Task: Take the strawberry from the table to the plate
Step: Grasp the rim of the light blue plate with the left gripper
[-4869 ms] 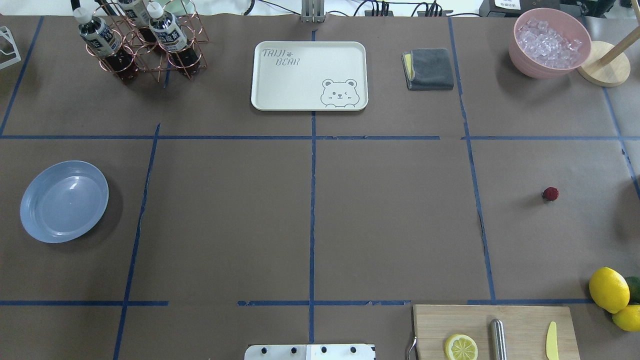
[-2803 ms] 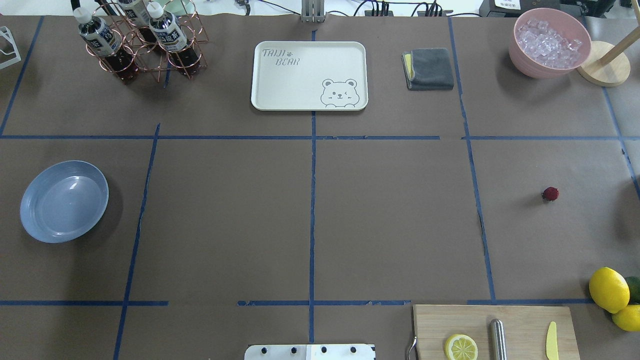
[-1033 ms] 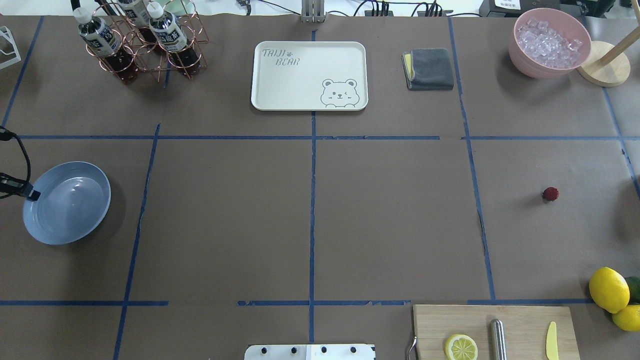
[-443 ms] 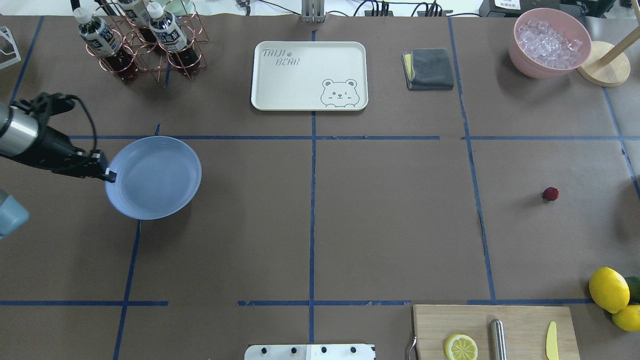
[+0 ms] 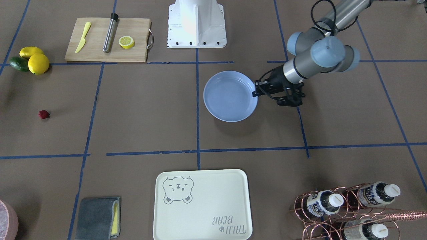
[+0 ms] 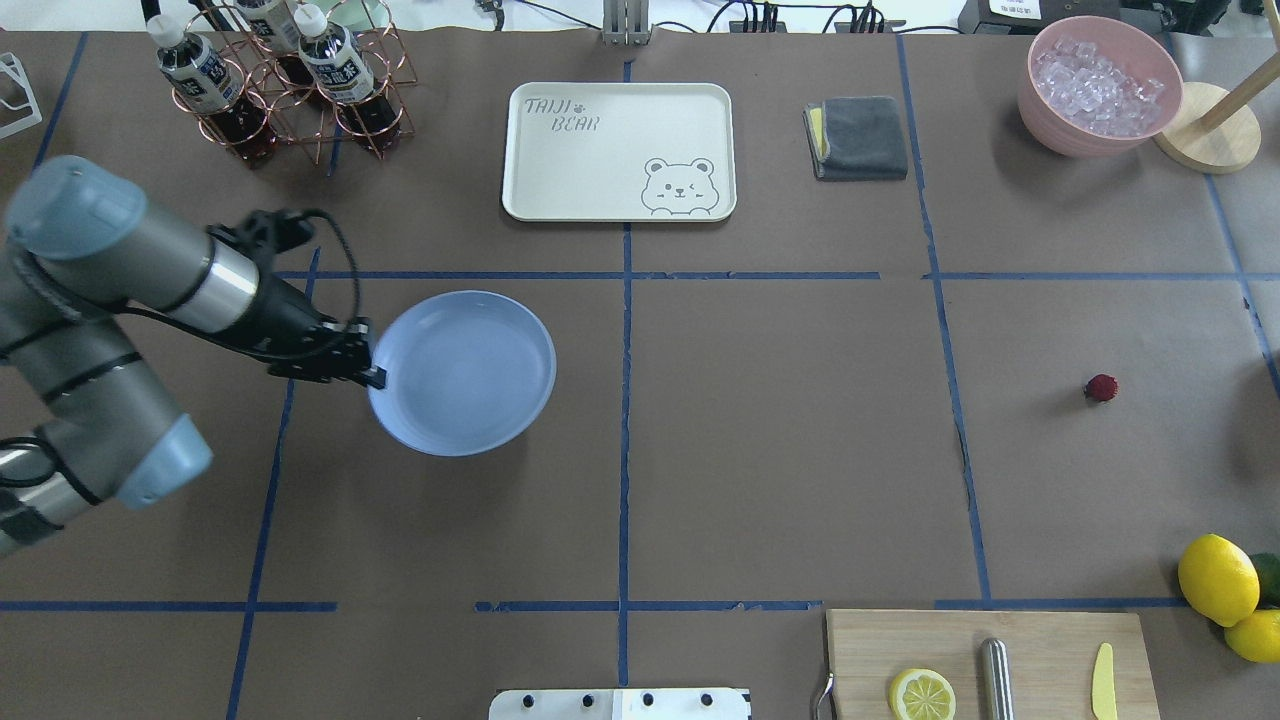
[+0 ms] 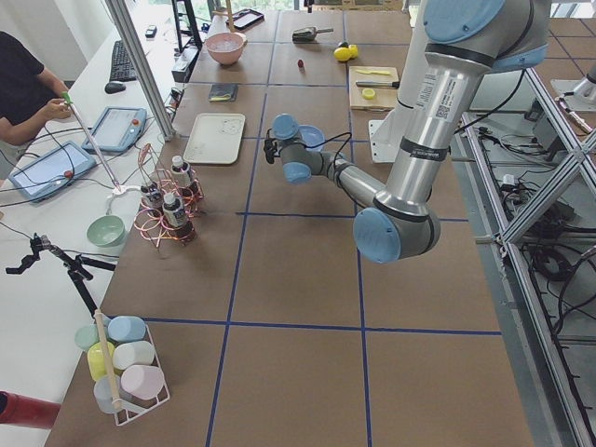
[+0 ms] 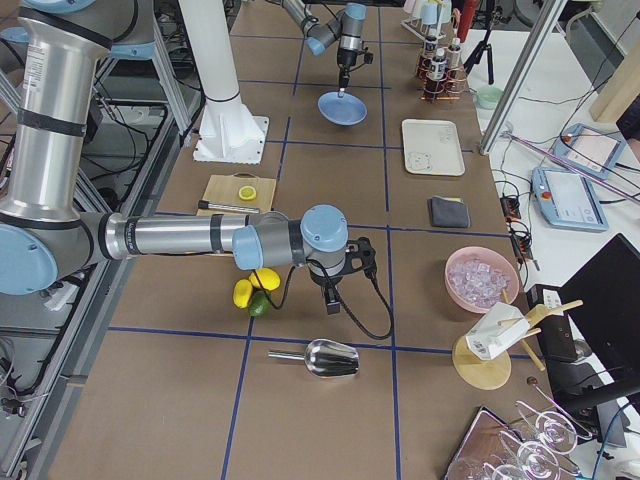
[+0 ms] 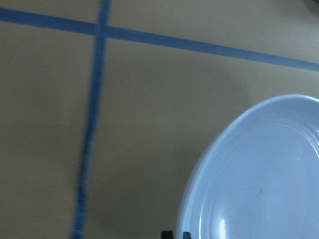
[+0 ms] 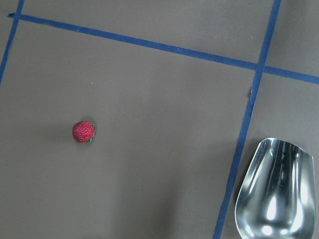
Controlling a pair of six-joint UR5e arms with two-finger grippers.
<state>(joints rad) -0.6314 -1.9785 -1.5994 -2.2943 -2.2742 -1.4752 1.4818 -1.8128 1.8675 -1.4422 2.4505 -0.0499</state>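
The strawberry (image 6: 1101, 388) (image 5: 43, 114) lies alone on the table (image 6: 780, 450) at the robot's right; the right wrist view shows it (image 10: 83, 131) from above. My left gripper (image 6: 372, 375) (image 5: 256, 93) is shut on the left rim of the light-blue plate (image 6: 462, 372) (image 5: 230, 96), which hangs just above the table left of the centre line. Its fingertips (image 9: 174, 234) pinch the plate's rim (image 9: 259, 174). My right gripper (image 8: 333, 290) points down beyond the lemons, above the strawberry's area. It is open.
A cream bear tray (image 6: 620, 150), a bottle rack (image 6: 290, 80), a grey cloth (image 6: 858, 137) and a pink bowl of ice (image 6: 1098, 85) line the far edge. A cutting board (image 6: 990, 665) and lemons (image 6: 1218, 578) sit near right. A metal scoop (image 10: 276, 189) lies near the strawberry.
My left arm came in from the left, took the plate by its rim and carried it to the right, toward the table's middle. The strawberry has not moved.
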